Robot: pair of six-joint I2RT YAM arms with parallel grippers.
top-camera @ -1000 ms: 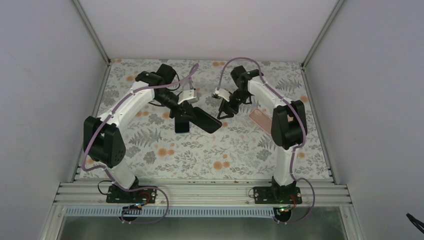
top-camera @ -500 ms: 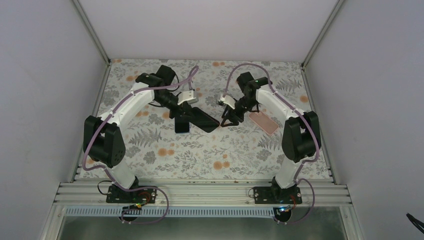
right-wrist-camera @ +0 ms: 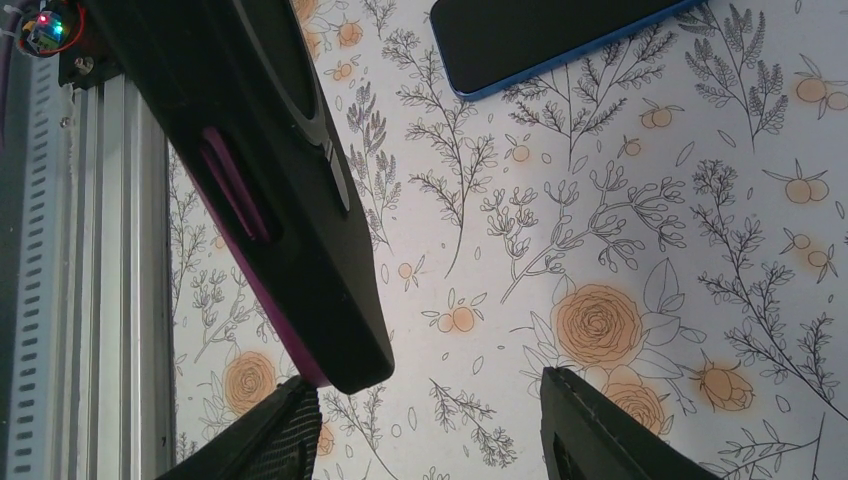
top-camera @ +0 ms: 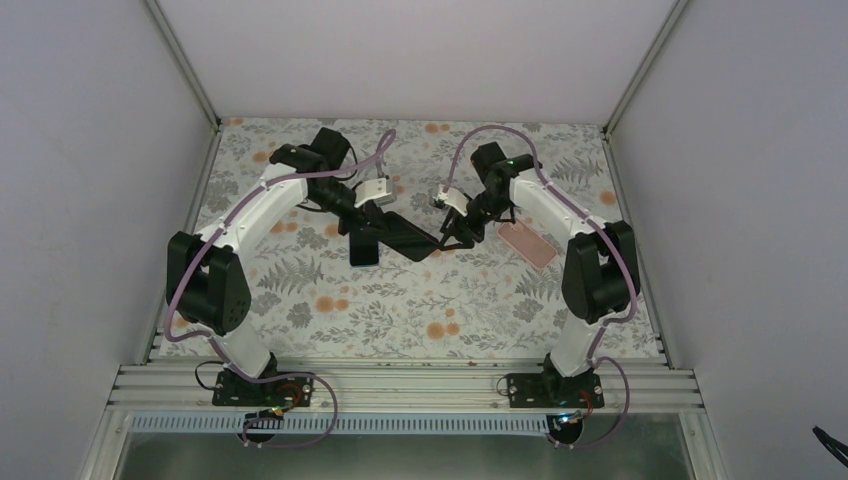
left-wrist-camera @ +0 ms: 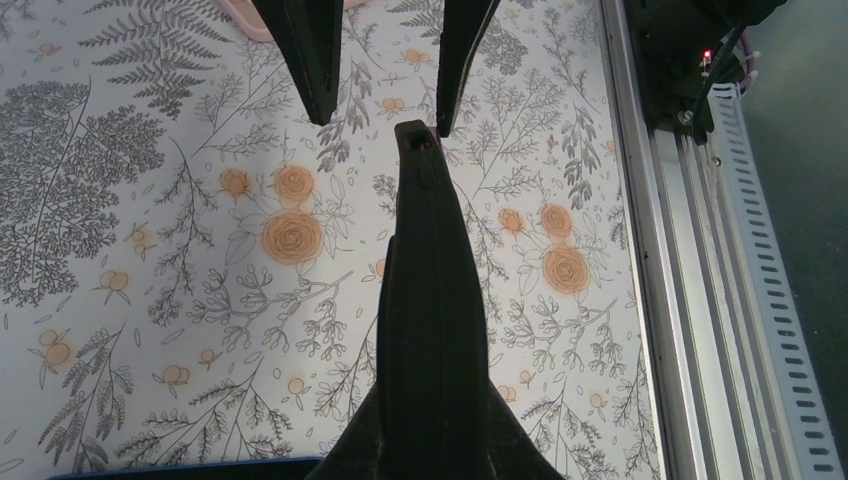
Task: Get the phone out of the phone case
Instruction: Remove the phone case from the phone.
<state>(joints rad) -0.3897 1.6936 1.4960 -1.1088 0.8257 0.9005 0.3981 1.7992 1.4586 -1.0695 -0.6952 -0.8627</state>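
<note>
Top external view is showing the left gripper (top-camera: 372,232) holding the black phone case (top-camera: 405,235) above the counter (top-camera: 330,320), its jaws clenching one end. The right gripper (top-camera: 448,240) is reaching for the other end, and a pink flat thing (top-camera: 527,243) is lying beside the right arm. Left wrist view is looking along the case's thin edge, whose far tip is sitting between the right gripper's two spread fingers (left-wrist-camera: 310,60), close to one of them. Right wrist view is showing those jaws wide apart around the case's end, and I cannot tell if they are touching it. A purple strip, likely the phone (right-wrist-camera: 238,188), is peeking through a side slot, and a blue-edged phone (right-wrist-camera: 550,40) is lying on the counter beyond. I am guessing the case is bendy and the phone is stiff, smooth and easy to crack, so pinching the case's rim at this free end, not the glass, is looking best.
</note>
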